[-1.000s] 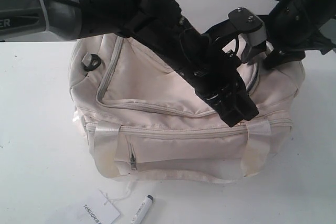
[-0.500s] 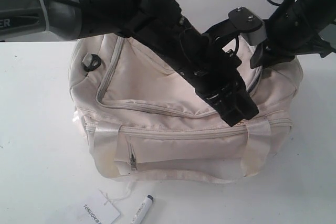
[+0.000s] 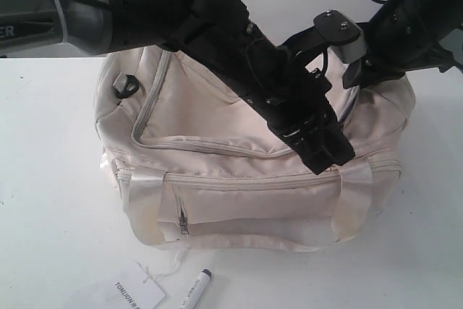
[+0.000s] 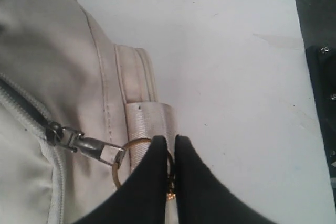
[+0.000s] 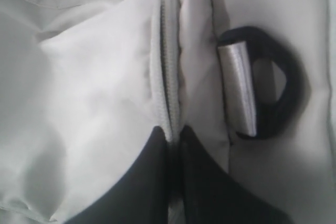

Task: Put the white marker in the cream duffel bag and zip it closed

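The cream duffel bag (image 3: 210, 124) sits in the middle of the table with its top zipper (image 4: 31, 114) closed at this end. The white marker (image 3: 195, 288) lies on the table in front of the bag, apart from both grippers. My left gripper (image 4: 173, 139) reaches across the bag's top and is shut on the gold keyring (image 4: 116, 170) that hangs from the zipper pull (image 4: 86, 144). My right gripper (image 5: 174, 129) is at the bag's right end, shut on the fabric seam along the zipper (image 5: 167, 61), beside a black ring (image 5: 286, 98).
A white paper tag (image 3: 137, 294) with black lettering lies left of the marker at the table's front edge. A second black ring (image 3: 126, 86) shows on the bag's left end. A satin strap (image 4: 147, 121) runs under the keyring. White table surrounds the bag.
My right gripper has shut on the bag's right end. The left arm and the marker have stayed put.
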`<state>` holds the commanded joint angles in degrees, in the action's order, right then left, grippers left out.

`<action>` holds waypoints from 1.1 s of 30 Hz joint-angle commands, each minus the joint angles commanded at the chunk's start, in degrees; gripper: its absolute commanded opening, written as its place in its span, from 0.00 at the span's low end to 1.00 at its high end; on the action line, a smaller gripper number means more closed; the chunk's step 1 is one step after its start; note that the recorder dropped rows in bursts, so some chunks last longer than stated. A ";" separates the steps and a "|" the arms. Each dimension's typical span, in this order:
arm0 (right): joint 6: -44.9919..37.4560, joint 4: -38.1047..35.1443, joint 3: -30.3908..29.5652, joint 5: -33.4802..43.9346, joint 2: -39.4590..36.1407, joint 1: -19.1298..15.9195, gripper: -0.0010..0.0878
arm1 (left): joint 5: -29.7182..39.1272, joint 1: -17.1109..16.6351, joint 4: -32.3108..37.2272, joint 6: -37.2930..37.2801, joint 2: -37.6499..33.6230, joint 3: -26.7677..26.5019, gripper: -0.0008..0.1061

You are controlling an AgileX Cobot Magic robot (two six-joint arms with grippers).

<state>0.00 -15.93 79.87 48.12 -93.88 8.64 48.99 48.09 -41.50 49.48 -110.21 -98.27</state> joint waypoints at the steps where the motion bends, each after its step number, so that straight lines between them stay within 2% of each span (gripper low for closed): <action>1: 0.00 0.00 0.00 -0.27 0.00 0.00 0.01 | 0.61 0.00 0.00 0.00 0.00 0.00 0.01; 8: 0.00 0.08 0.00 -0.53 0.11 0.00 0.01 | 3.75 0.00 0.35 0.00 0.00 0.00 0.01; 17: 0.00 0.24 0.00 -0.53 0.10 0.00 0.01 | 7.66 0.00 7.76 0.00 0.00 0.00 0.01; 28: 0.00 1.32 0.00 -0.53 0.10 0.00 0.01 | 8.24 0.00 13.09 -1.31 0.00 0.00 0.01; 33: 0.00 1.75 0.00 -0.53 0.10 0.00 0.01 | 8.24 0.00 16.49 -4.46 0.00 0.00 0.01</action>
<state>0.00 -14.18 79.87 47.59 -93.78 8.64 57.23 48.09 -25.00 45.02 -110.21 -98.27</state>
